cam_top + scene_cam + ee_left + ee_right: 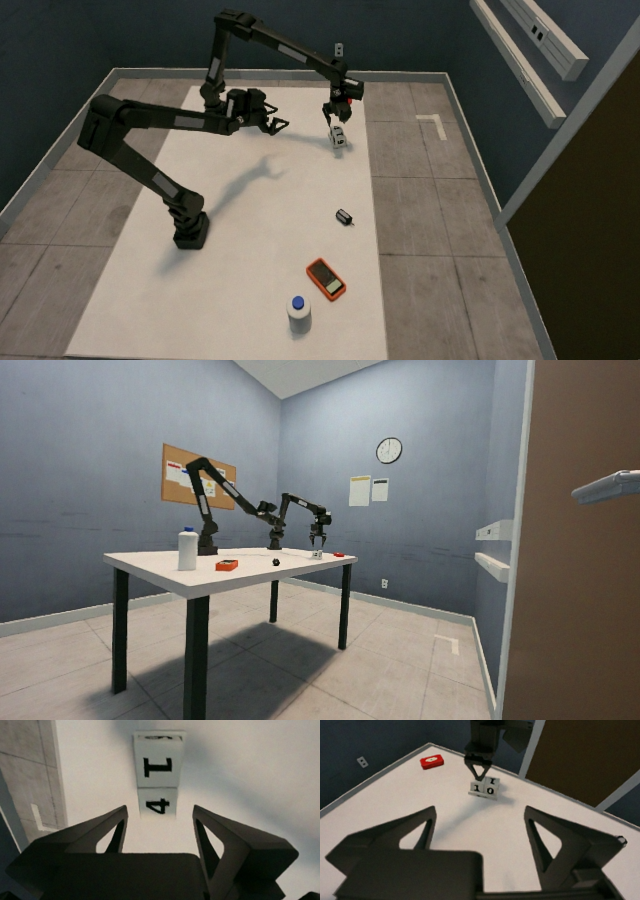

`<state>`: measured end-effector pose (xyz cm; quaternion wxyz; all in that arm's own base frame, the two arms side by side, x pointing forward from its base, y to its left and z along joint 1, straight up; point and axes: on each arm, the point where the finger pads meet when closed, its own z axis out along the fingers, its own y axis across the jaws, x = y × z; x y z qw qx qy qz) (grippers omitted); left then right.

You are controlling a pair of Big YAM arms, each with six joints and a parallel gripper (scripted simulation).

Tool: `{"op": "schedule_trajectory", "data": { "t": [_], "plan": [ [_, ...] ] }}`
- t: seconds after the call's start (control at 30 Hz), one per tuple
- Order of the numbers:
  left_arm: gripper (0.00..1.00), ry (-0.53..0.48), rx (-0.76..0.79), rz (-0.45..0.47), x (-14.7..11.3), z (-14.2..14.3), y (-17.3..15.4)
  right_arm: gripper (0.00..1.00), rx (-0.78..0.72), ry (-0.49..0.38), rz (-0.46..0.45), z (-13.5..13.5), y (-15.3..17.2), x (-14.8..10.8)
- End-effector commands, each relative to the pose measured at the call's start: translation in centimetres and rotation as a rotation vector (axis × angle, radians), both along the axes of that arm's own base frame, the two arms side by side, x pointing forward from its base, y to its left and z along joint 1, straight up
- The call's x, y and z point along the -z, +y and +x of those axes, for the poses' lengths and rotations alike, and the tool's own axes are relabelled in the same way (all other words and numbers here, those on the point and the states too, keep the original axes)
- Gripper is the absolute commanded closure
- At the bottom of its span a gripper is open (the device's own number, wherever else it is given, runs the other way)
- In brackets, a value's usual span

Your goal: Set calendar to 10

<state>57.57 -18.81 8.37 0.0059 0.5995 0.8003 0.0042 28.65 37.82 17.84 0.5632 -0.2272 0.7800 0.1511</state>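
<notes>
The calendar (338,136) stands near the far right edge of the white mat. Its two white cubes sit side by side in a low tray. In the right wrist view the calendar (484,787) shows 1 and 0 on the side facing this camera, both upright. In the left wrist view the cubes' top faces show a 1 (158,766) and a 4 (157,803). My left gripper (337,116) hangs open just above the cubes and holds nothing; it also shows in its own wrist view (159,809). My right gripper (274,123) is open and empty, well back from the calendar.
A small red box (432,761) lies beyond the calendar near the table's edge. A small black object (343,216), an orange device (326,278) and a white bottle with a blue cap (299,314) stand further along the mat.
</notes>
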Motion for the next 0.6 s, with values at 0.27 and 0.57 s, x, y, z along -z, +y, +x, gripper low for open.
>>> {"op": "schedule_trajectory", "data": {
  "t": [0.27,0.57],
  "plan": [
    [0.31,0.013,-0.002,0.003,-2.9,0.9,0.9,0.00,0.002,-0.011,0.037,0.4,1.0,-1.7],
    [0.00,-0.049,-0.069,-0.025,-5.3,1.1,0.4,0.00,0.002,-0.011,0.037,0.4,1.0,-1.7]
  ]
}}
